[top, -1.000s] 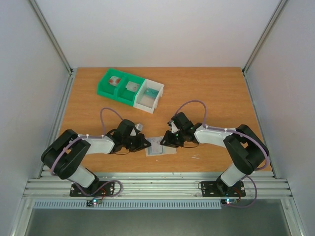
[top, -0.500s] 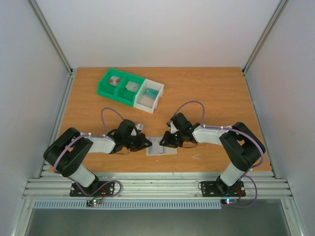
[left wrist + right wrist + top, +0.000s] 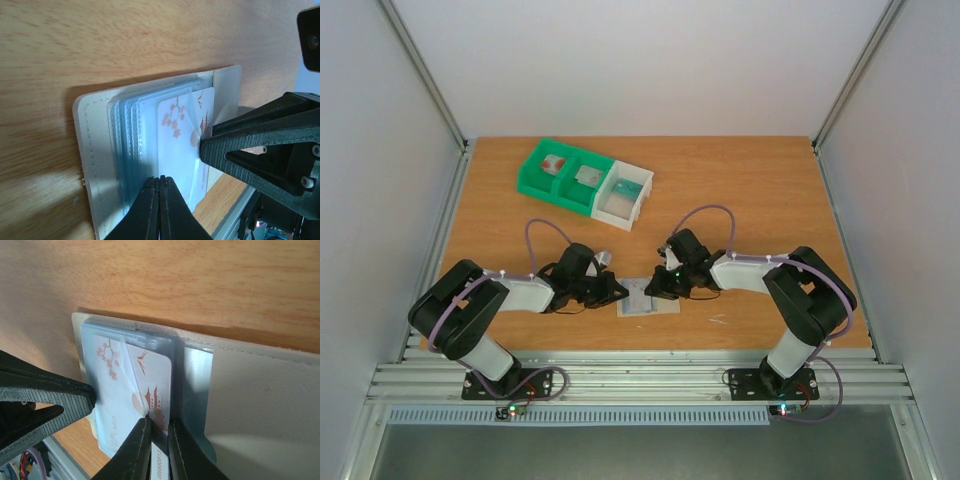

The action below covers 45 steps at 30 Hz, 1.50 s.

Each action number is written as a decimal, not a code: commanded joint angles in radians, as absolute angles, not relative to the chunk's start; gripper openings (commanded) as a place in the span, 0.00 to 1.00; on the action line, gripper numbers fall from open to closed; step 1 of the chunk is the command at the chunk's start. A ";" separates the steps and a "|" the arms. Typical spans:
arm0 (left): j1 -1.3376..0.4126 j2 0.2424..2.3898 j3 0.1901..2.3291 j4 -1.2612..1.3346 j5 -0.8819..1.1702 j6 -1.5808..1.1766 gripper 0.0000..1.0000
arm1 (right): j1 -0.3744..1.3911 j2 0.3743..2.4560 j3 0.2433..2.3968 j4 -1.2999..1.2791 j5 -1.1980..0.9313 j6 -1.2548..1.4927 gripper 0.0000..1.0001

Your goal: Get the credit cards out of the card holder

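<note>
The card holder [image 3: 647, 298] lies open and flat on the table between the two arms. Its pale cover [image 3: 95, 165] carries several blue translucent sleeves. A white card with red marks [image 3: 181, 125] sticks partly out of a sleeve. My left gripper [image 3: 160, 181] is shut, its tips resting on the sleeves beside the card. My right gripper [image 3: 161, 424] is closing on the white card's [image 3: 150, 372] protruding edge, above the holder [image 3: 260, 390]. From above, the left gripper [image 3: 618, 291] and the right gripper [image 3: 653, 290] face each other over the holder. The dark red card is not in view.
A green-and-white compartment tray [image 3: 585, 185] with small items in it stands at the back left. The aluminium rail runs along the table's near edge [image 3: 640, 375], close to the holder. White walls close in both sides.
The right arm has shifted slightly to the left. The holder and the left arm have hardly moved.
</note>
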State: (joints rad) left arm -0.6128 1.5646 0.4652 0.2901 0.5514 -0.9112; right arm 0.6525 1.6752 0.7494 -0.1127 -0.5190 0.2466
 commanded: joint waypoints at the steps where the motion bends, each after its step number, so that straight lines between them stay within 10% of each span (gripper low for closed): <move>1: -0.618 1.589 0.437 0.286 0.516 -0.890 0.01 | 0.639 1.679 0.745 -0.090 -0.517 0.228 0.09; 27: -0.618 1.513 0.440 0.218 0.484 -0.886 0.02 | 0.540 1.513 0.675 -0.207 -0.515 0.165 0.01; 38: -0.618 1.246 0.505 0.124 0.558 -0.979 0.43 | 0.538 1.369 0.724 -0.317 -0.553 0.182 0.01; 45: -0.618 1.154 0.478 0.190 0.571 -1.066 0.53 | 0.540 1.251 0.728 -0.252 -0.645 0.286 0.01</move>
State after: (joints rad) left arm -0.6132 1.1881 0.4812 0.1402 0.5484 -1.0023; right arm 0.5430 1.3186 0.6987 -0.2913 -0.5770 0.2115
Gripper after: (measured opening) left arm 0.526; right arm 0.020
